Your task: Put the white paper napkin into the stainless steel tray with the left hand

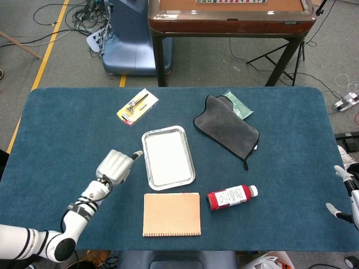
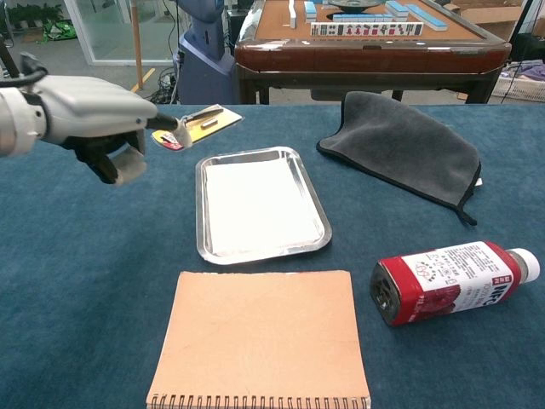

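The white paper napkin (image 1: pixel 167 155) lies flat inside the stainless steel tray (image 1: pixel 168 129) at the middle of the blue table. The chest view shows the napkin (image 2: pixel 255 204) filling most of the tray (image 2: pixel 201 213). My left hand (image 1: pixel 115 166) hovers just left of the tray and holds nothing. In the chest view the left hand (image 2: pixel 102 119) is raised above the table, one finger stretched toward the tray and the thumb apart below it. My right hand (image 1: pixel 346 193) shows at the far right table edge, fingers apart and empty.
A tan spiral notebook (image 1: pixel 171 214) lies in front of the tray, with a red bottle (image 1: pixel 230 196) on its side to the right. A grey cloth (image 1: pixel 226 130) covers part of a green packet (image 1: pixel 238 105). A yellow package (image 1: pixel 137 106) lies behind the tray.
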